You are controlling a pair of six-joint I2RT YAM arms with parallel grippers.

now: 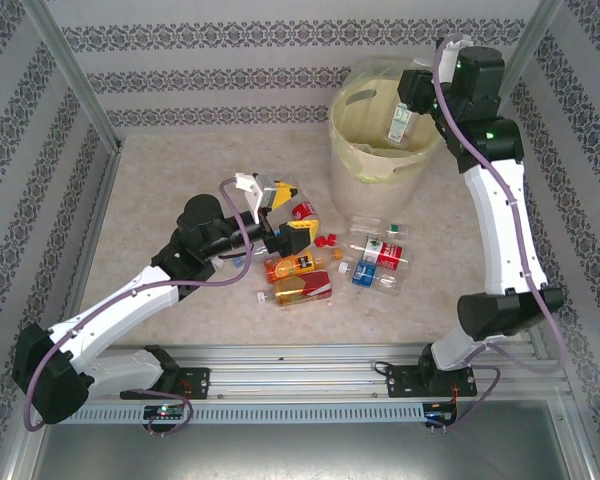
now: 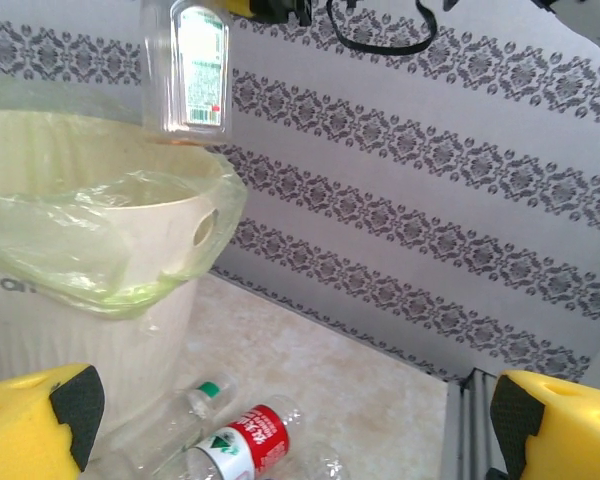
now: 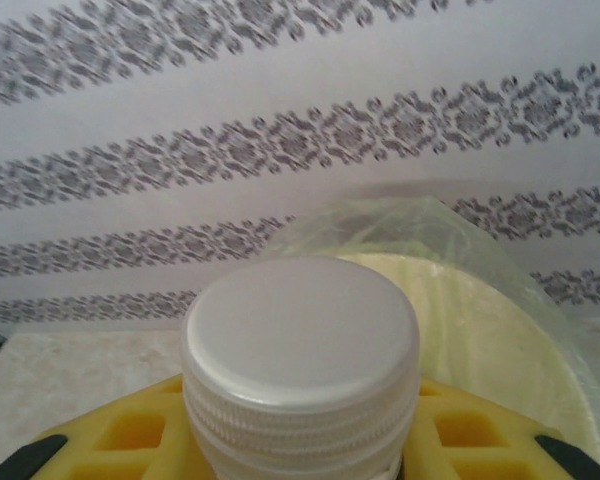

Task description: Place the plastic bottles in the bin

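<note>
Right gripper [image 1: 412, 90]: we see it pinching green-label bottle [image 1: 398, 123] over bin [image 1: 378, 186].
Left gripper [image 1: 284, 211]: spread, near loose bottles [image 1: 302, 285].

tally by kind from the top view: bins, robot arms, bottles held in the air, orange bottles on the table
bin: 1
robot arms: 2 (left arm, right arm)
bottle held over the bin: 1
orange bottles on the table: 2
total: 6

One bin [image 1: 355, 170], one bottle [image 1: 398, 122] above it, roughly six bottles [image 1: 298, 290] on table [image 1: 180, 180], some loose caps [image 1: 326, 240]
</note>
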